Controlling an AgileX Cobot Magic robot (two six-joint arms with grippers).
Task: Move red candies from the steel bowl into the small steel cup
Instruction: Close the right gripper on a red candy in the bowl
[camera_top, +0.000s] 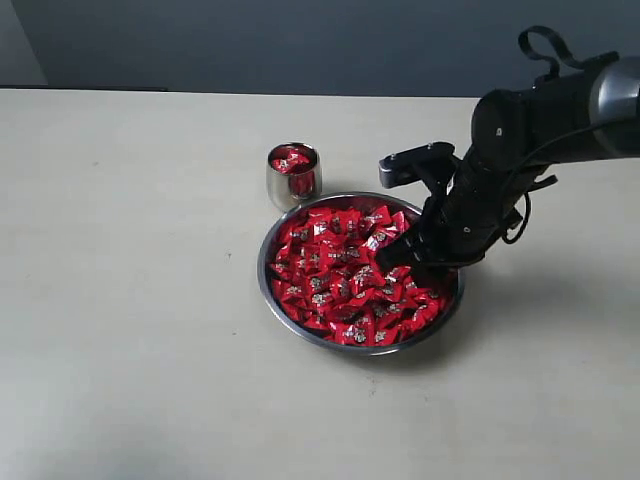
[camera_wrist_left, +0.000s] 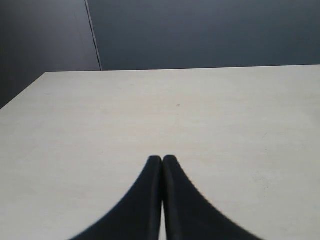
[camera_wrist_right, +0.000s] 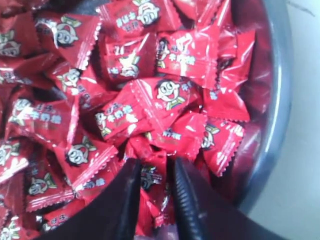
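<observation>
The steel bowl (camera_top: 262, 272) sits mid-table, heaped with red candies (camera_top: 340, 280). Just behind its far left rim stands the small steel cup (camera_top: 293, 180), with a few red candies (camera_top: 291, 160) inside. My right gripper (camera_top: 402, 256) is down in the right side of the bowl. In the right wrist view its fingers (camera_wrist_right: 156, 165) are part open around one red candy (camera_wrist_right: 151, 176) near the bowl's rim (camera_wrist_right: 278, 100). My left gripper (camera_wrist_left: 162, 159) is shut with nothing in it, over bare table, and does not show in the exterior view.
The pale table (camera_top: 120, 300) extends left of and in front of the bowl. A dark wall (camera_top: 300, 40) runs behind the table's far edge. The right arm (camera_top: 540, 120) reaches in from the right above the table.
</observation>
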